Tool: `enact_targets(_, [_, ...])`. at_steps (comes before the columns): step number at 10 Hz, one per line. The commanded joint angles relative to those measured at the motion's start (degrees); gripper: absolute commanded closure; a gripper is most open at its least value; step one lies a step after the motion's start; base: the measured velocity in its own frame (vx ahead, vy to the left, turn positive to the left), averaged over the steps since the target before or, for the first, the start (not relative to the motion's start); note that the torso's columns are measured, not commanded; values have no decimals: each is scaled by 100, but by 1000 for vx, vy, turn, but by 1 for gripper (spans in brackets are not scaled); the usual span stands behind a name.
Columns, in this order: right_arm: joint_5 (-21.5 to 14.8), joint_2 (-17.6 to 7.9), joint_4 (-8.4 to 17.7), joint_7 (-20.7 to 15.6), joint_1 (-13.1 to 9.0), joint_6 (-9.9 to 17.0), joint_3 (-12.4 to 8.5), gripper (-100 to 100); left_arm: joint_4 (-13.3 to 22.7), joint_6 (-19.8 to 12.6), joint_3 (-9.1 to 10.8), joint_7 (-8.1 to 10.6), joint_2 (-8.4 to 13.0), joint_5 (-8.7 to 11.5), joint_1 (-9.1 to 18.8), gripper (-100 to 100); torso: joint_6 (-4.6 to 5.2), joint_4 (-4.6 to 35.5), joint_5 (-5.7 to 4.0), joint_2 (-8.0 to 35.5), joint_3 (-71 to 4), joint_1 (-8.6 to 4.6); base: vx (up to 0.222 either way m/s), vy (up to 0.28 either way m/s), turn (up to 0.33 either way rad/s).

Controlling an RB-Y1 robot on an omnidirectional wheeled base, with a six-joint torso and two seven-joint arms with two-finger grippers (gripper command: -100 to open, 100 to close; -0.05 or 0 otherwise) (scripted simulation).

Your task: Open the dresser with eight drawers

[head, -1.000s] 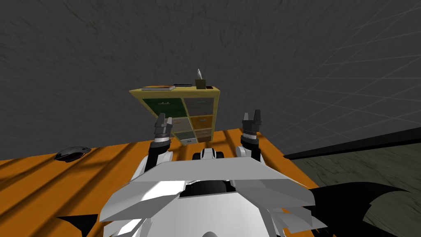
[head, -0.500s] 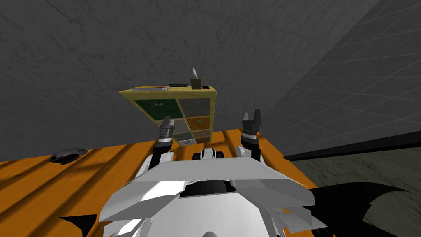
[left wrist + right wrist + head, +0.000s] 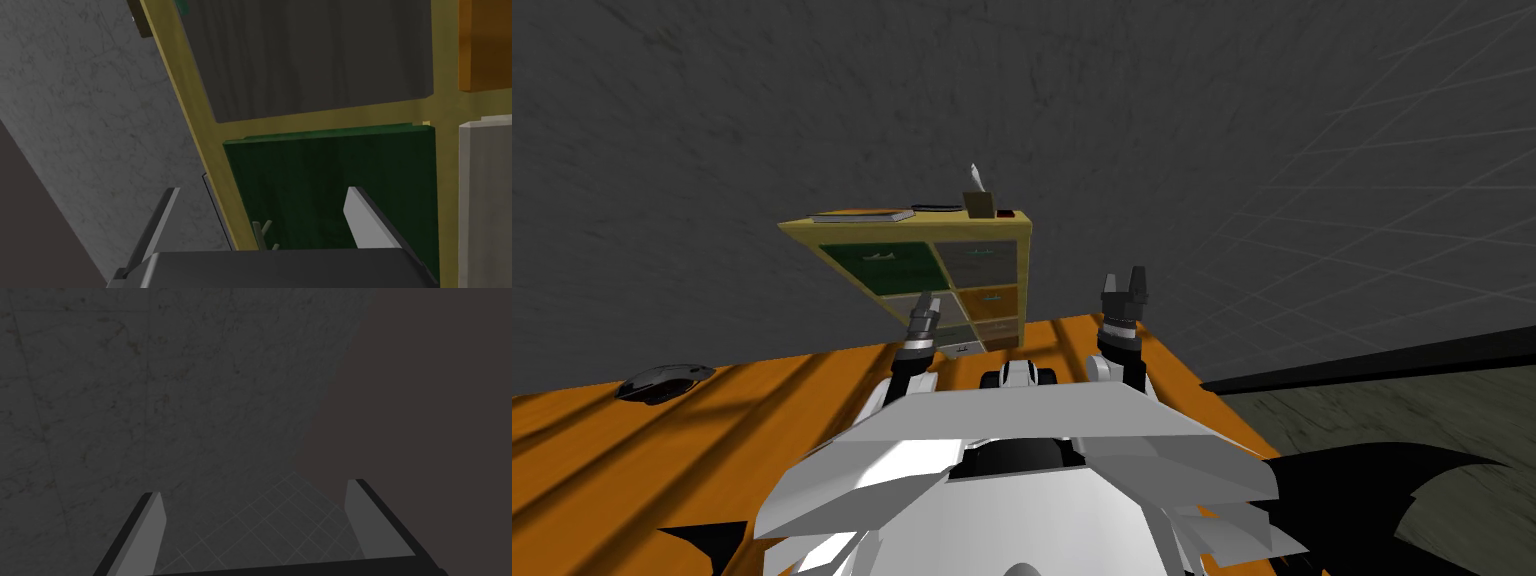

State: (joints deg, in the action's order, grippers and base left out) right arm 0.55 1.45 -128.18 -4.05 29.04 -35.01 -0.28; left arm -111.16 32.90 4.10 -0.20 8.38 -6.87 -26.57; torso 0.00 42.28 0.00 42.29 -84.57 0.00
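**Yellow frame, mixed drawer fronts**

The dresser [image 3: 1025,270] has a pale yellow frame. Its top row holds a dark green drawer [image 3: 884,267] and a grey drawer [image 3: 978,262], and an orange drawer [image 3: 991,298] sits below the grey one. Behind the dresser the wall [image 3: 712,120] is mottled dark grey. Before it the floor [image 3: 662,450] is orange with dark stripes.

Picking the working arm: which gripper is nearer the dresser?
Left. The left gripper is up at the dresser front, open, facing a green drawer. The right gripper is raised off to the dresser's right, open, clear of it.
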Motion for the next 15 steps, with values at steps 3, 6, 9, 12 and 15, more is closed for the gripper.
enact_targets(3, [0, 0, 0, 0, 0, 0, 0, 0, 470, 115, -12, -103, 11, -41, 78, -100, -1, 1, 0, 4, 3, 2, 32, -55, -2])
enact_targets(6, [0, 0, 0, 0, 0, 0, 0, 0, 774, 198, -14, -165, 28, -64, 129, -100, 0, 0, -1, -1, 0, -3, 35, -56, -3])
enact_targets(9, [0, 0, 0, 0, 0, 0, 0, 0, 1118, 291, -17, -235, 40, -89, 187, -100, 0, -1, 1, -2, -1, 2, 39, -52, -4])
enact_targets(12, [0, 0, 0, 0, 0, 0, 0, 0, 1516, 398, -21, -316, 36, -119, 254, -100, 0, 0, -1, -2, -1, -4, 44, -72, -3])
enact_targets(15, [0, 0, 0, 0, 0, 0, 0, 0, 1938, 515, -24, -403, -15, -152, 324, -100, 0, -1, 1, -5, -2, 3, 56, -73, -3])
